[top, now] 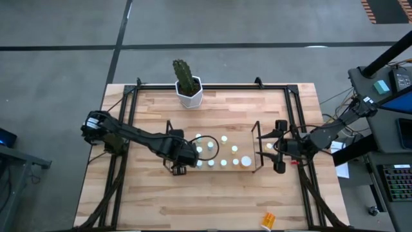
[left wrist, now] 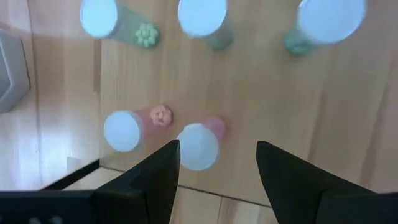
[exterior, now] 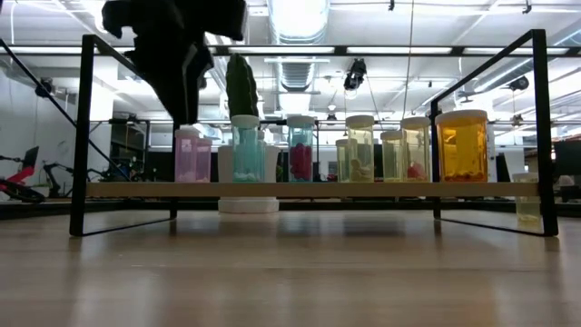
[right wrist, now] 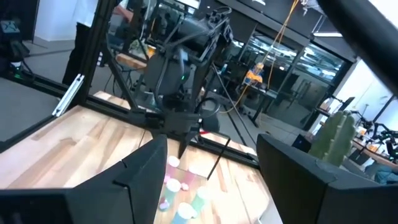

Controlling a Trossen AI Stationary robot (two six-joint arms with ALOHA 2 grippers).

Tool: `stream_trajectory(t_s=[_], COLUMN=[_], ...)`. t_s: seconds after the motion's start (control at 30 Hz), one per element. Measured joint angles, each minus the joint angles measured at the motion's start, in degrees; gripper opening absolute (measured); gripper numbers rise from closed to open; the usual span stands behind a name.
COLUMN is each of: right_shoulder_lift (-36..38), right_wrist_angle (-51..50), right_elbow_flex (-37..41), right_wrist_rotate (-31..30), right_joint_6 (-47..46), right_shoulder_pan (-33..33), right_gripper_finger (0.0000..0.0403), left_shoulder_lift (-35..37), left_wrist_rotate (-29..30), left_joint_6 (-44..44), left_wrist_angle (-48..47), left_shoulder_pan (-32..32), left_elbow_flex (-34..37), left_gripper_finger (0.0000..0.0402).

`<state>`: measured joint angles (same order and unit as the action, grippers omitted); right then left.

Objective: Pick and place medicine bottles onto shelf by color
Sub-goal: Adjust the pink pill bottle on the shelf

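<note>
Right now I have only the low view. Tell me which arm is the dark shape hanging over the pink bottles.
Observer: The left arm. From above, its left hand is over the left end of the shelf.
Operator: Report its fingers.
Observer: Open. The left wrist view shows a pink bottle standing capped just below them, next to one finger.
Operator: Now place the other arm.
Observer: The right hand sits open just outside the shelf's right end, close to a lone bottle on the table.
</note>
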<state>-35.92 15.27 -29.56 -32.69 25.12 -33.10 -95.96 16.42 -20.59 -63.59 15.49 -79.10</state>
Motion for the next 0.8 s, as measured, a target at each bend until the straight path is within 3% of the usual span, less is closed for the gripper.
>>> stream_trajectory(t_s=[0.8], right_shoulder_lift=[-0.1], right_wrist_angle=[-0.1], right_elbow_flex=[0.0], right_wrist_rotate=[-0.4], right_joint_6=[0.3], right_shoulder_pan=[0.0], right_gripper_finger=[0.0237], left_shoulder_lift=[-0.2], left_wrist_rotate=[-0.4], left_joint_6=[0.4], left_wrist_angle=[3.3], left_shoulder_pan=[-1.6], left_elbow_flex=[3.7], left_gripper_finger=[0.0196])
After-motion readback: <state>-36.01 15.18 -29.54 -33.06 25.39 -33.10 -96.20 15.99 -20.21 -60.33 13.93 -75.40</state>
